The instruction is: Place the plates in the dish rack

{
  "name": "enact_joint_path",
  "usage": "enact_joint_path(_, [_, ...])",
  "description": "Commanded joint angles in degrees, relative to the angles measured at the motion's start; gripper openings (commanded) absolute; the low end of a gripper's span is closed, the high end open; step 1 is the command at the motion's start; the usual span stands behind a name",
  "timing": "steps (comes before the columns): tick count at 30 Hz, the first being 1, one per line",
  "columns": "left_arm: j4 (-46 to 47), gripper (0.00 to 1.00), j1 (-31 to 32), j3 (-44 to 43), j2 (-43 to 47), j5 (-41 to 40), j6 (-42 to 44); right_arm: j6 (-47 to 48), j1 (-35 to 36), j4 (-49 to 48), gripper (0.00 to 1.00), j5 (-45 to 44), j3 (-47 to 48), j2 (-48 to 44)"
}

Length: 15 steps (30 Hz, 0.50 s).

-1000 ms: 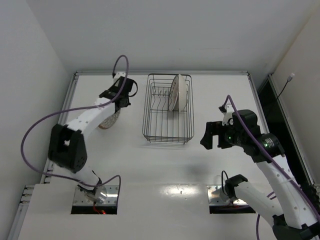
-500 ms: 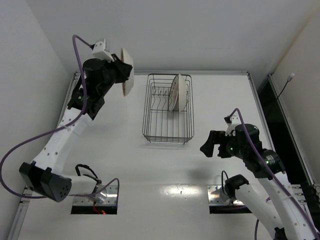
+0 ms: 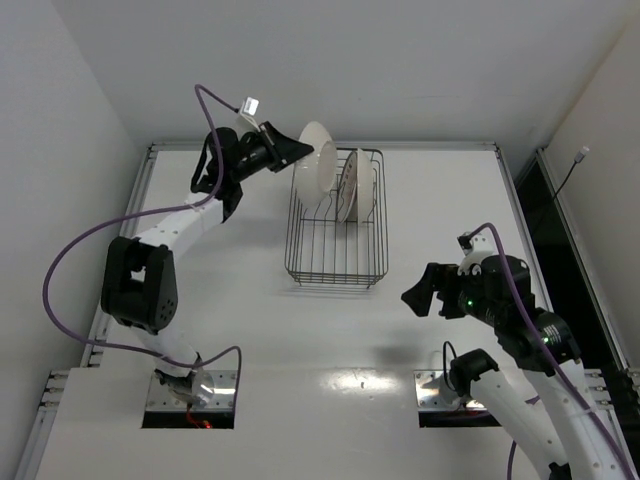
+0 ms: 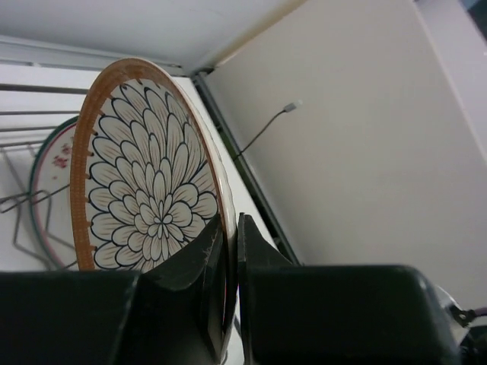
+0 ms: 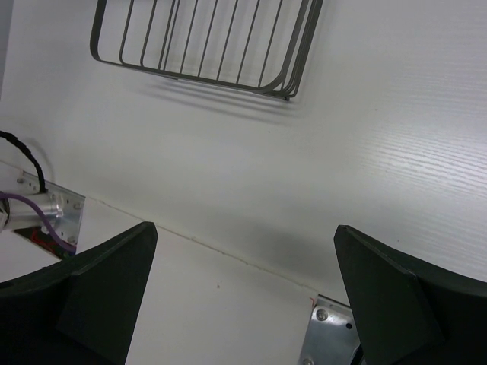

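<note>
My left gripper (image 3: 290, 155) is shut on the rim of a white plate (image 3: 315, 170) and holds it on edge above the back left part of the dish rack (image 3: 335, 272). In the left wrist view that plate (image 4: 144, 198) shows a black petal pattern and an orange rim, pinched in my left gripper (image 4: 230, 251). Two more plates (image 3: 352, 185) stand upright close together in the rack's back right; one shows behind the held plate (image 4: 46, 182). My right gripper (image 3: 420, 295) is open and empty, right of the rack's near corner (image 5: 205, 46), above the bare table.
Metal mounting plates (image 3: 190, 390) (image 5: 335, 334) sit at the table's near edge by the arm bases. A purple cable (image 3: 75, 250) loops off the left arm. Walls close the table at back and left; a dark gap (image 3: 545, 210) runs along the right.
My left arm lifted the plate from the table at the left, raised it high, then swung it right over the rack. My right arm drew back a little toward the near edge.
</note>
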<state>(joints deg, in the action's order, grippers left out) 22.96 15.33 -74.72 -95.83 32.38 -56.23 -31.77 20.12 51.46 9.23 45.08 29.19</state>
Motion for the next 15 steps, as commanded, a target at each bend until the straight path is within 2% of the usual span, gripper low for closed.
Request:
enact_joint_path(1, [28.59, 0.00, -1.01, -1.22, 0.13, 4.97, -10.47, -1.01, 0.01, -0.84, 1.00, 0.87, 2.12, -0.27])
enact_joint_path(5, [32.41, 0.00, -1.01, 0.01, -1.55, 4.19, -12.85, -1.01, 0.01, -0.84, 1.00, 1.40, 2.12, -0.27])
enact_joint_path(15, [30.48, 0.00, 0.05, 2.91, -4.71, 0.23, -11.54, -1.01, 0.01, -1.36, 1.00, 1.93, 1.06, 0.87])
